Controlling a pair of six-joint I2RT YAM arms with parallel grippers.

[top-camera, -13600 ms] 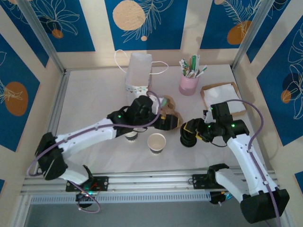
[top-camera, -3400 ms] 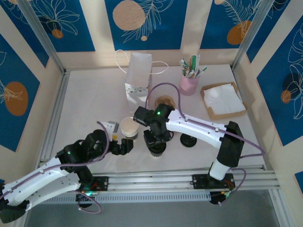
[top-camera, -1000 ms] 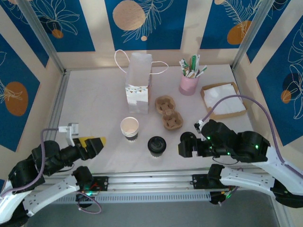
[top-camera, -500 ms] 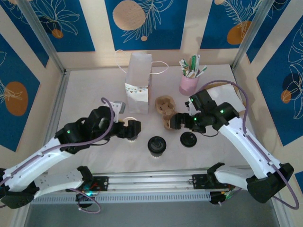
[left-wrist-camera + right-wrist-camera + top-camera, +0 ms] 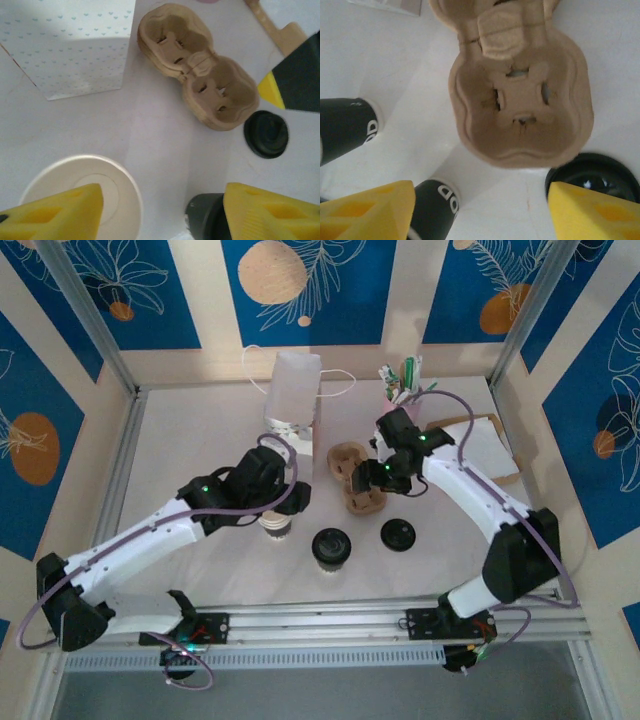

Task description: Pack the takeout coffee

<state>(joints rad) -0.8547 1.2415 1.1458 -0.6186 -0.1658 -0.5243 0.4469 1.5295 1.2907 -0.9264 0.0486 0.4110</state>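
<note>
- Top view: the coffee (image 5: 331,545), lid on, stands on the tabletop (image 5: 200,440) at near centre. It is between the lidless cup (image 5: 276,527) and the loose lid (image 5: 398,534), and apart from both. The left pincer (image 5: 285,502) hangs above the lidless cup, just left of the coffee. The right pincer (image 5: 378,478) hangs over the carrier (image 5: 350,462). The bag (image 5: 293,390) stands behind.
- Left wrist view: the left pincer (image 5: 162,215) is released, its yellow fingers (image 5: 55,215) spread with bare tabletop between them. The lidless cup (image 5: 100,182) lies under one finger and the coffee (image 5: 205,222) under the other. Neither cup is gripped.
- Right wrist view: the right pincer (image 5: 480,215) is likewise released and grasps nothing. The carrier (image 5: 520,115) is ahead with its near pocket vacant, and the loose lid (image 5: 590,177) is beside it.
- Step, as judged: the approach, with nothing yet picked up.
- Next move, as judged: the left pincer should centre over the lidless cup rather than the coffee. It should come down to grip below the rim, then seat the cup upright in a carrier pocket while the right pincer steadies the carrier.
</note>
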